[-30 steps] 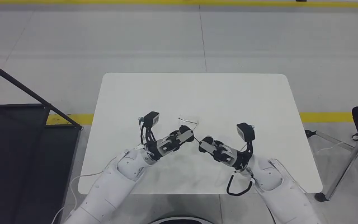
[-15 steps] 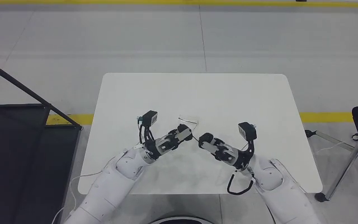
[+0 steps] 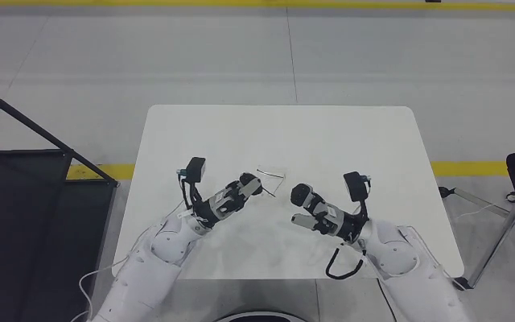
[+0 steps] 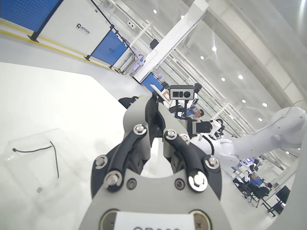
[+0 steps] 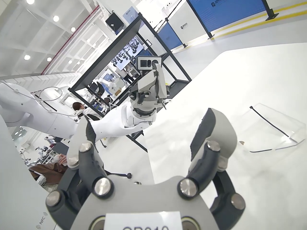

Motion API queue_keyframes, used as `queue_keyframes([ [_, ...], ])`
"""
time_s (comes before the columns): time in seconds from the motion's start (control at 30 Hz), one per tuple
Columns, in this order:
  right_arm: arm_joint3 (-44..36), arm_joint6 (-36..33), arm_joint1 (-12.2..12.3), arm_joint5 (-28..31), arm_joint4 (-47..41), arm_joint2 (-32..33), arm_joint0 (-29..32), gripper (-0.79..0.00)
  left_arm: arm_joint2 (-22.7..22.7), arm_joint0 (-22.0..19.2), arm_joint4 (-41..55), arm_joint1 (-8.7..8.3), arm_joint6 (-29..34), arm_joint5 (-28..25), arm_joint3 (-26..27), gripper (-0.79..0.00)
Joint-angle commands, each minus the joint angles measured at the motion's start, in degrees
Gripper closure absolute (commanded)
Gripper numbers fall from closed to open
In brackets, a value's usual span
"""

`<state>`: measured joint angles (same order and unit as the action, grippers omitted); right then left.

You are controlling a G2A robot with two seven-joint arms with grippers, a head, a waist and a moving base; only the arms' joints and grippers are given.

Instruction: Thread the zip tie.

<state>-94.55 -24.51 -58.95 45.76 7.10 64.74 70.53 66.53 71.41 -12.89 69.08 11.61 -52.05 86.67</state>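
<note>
A clear tray is seen on the white table, just above the centre of the top view, between the two grippers and slightly beyond them. The black zip tie is held in the left gripper, and another black strip is laid flat inside the tray, apart from both grippers. That strip is bent into an L: one leg runs from the small head to the bend, and the other leaves at roughly a right angle. The head is found at the end farther from the right gripper. In the top view the tie points down and to the right from the left gripper. The left gripper, left of centre in the top view, is held with its fingers pressed together. The right gripper, right of centre, is held with its fingers spread wide.
</note>
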Motion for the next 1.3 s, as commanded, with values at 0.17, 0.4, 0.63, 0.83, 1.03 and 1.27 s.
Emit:
queue_keyframes([
  [0.17, 0.1, 0.0, 0.0, 0.1, -0.1, 0.0, 0.0, -0.785, -0.1, 0.0, 0.1, -0.01, 0.1, -0.1, 0.0, 0.0],
  [0.4, 0.1, 0.0, 0.0, 0.1, -0.1, 0.0, 0.0, -0.785, 0.6, 0.4, -0.7, 0.06, -1.2, 2.9, 1.0, 0.0],
  [0.63, -7.4, -1.6, -0.2, -7.1, 12.0, -0.5, -1.0, -0.785, 3.7, 2.7, -8.7, 0.23, -8.8, 8.7, 2.4, 0.0],
  [0.83, -15.0, -7.6, -0.8, -22.1, 23.5, -3.5, -3.8, -0.785, 7.1, 4.5, -9.2, 0.04, -12.9, 9.4, 1.7, 0.0],
  [1.03, -18.5, -12.6, -2.0, -34.8, 31.8, -8.8, -7.8, -0.785, 9.3, 5.2, -7.3, 0.08, -15.7, 10.0, 1.3, 0.0],
  [1.27, -18.5, -12.6, -2.0, -34.8, 31.8, -8.8, -7.8, -0.785, 9.3, 5.2, -7.3, 0.08, -15.7, 10.0, 1.3, 0.0],
])
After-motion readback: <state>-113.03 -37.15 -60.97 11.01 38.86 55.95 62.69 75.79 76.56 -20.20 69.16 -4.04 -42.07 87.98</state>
